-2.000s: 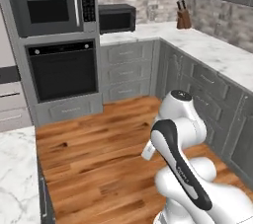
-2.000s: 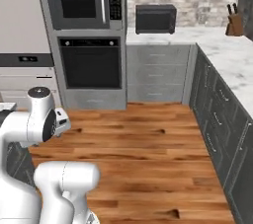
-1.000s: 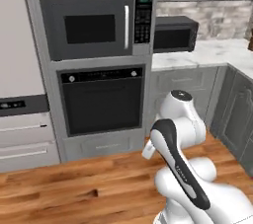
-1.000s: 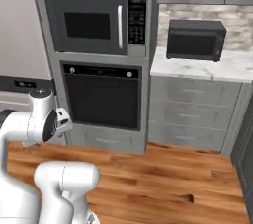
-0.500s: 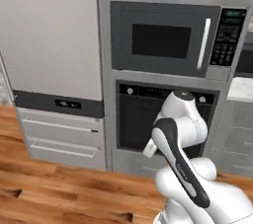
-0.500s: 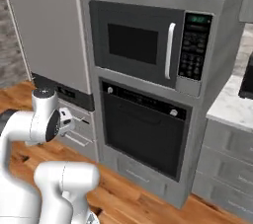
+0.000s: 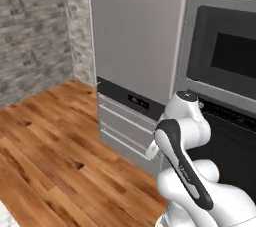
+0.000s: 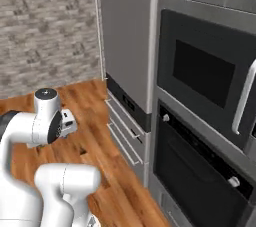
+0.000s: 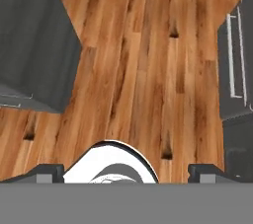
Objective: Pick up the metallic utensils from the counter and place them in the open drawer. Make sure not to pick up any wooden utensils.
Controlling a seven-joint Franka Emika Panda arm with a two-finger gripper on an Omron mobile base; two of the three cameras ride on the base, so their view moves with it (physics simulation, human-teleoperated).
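The metallic utensils, the counter, the open drawer and the wooden utensils are out of view. My gripper (image 9: 127, 173) is open and points down at bare wooden floor (image 9: 148, 70). Its two dark fingertips (image 9: 49, 172) stand far apart with nothing between them. The white arm (image 7: 182, 136) is folded close above the base, with the hand tucked low beside it (image 8: 67, 121).
A tall grey fridge (image 7: 135, 46) with drawers below stands ahead. A black built-in oven (image 7: 225, 56) is to its right and a grey brick wall (image 7: 30, 31) to its left. Below the hand, a dark grey cabinet block (image 9: 29, 45) lies left and handled drawer fronts (image 9: 237, 60) right.
The whole picture has swung: the base has turned, so the oven and microwave slid right and the fridge and brick wall came in. The arm's pose and open gripper are unchanged.
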